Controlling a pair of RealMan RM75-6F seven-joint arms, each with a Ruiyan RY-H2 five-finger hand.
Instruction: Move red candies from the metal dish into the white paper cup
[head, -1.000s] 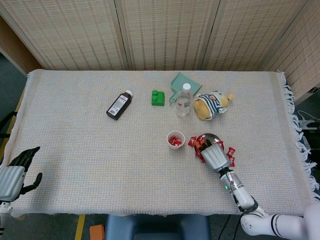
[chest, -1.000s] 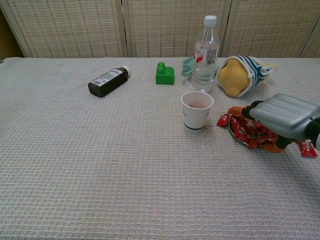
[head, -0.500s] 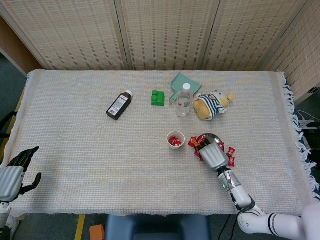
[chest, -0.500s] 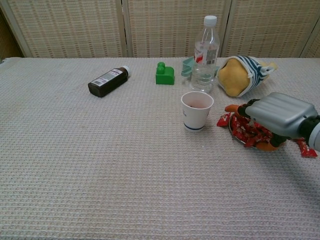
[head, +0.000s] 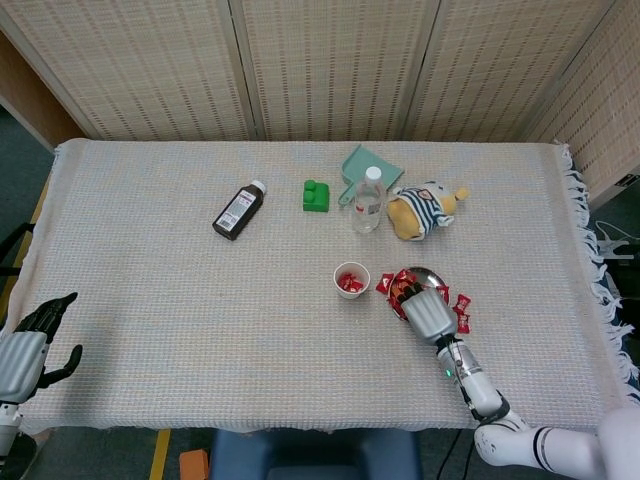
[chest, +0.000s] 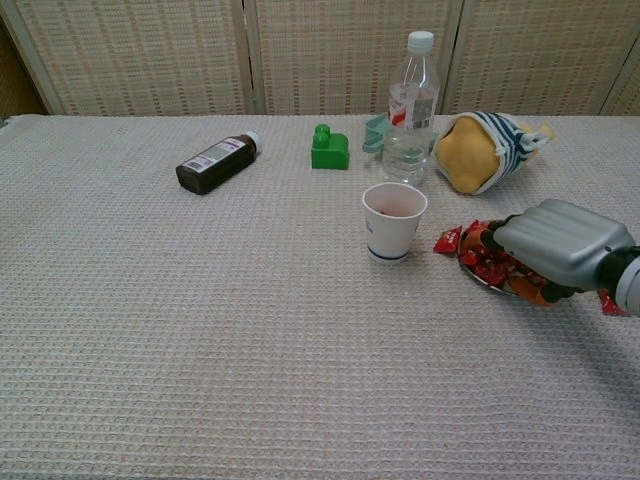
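1. From my seat, the white paper cup (head: 351, 279) is my landmark. It stands upright on the table's pale woven cloth (head: 180, 300) and already has a few red candies inside.
2. Just right of the cup is the metal dish (head: 425, 274), with red candies (chest: 487, 264) heaped in it and a couple spilled on the cloth beside it.
3. My right hand (chest: 556, 247) sits over the dish, fingers curled down into the pile. Can't tell if it's actually got one.
4. My left hand (head: 28, 350) is way off to the cup's left, at the table's near corner, fingers spread, holding nothing.
5. Behind the cup: clear bottle (chest: 409, 110), green block (chest: 328, 148), striped plush toy (chest: 481, 149); a brown bottle (chest: 214, 163) lies further left.
6. Behind the table, woven panel screens (head: 330, 65) wall off the room.
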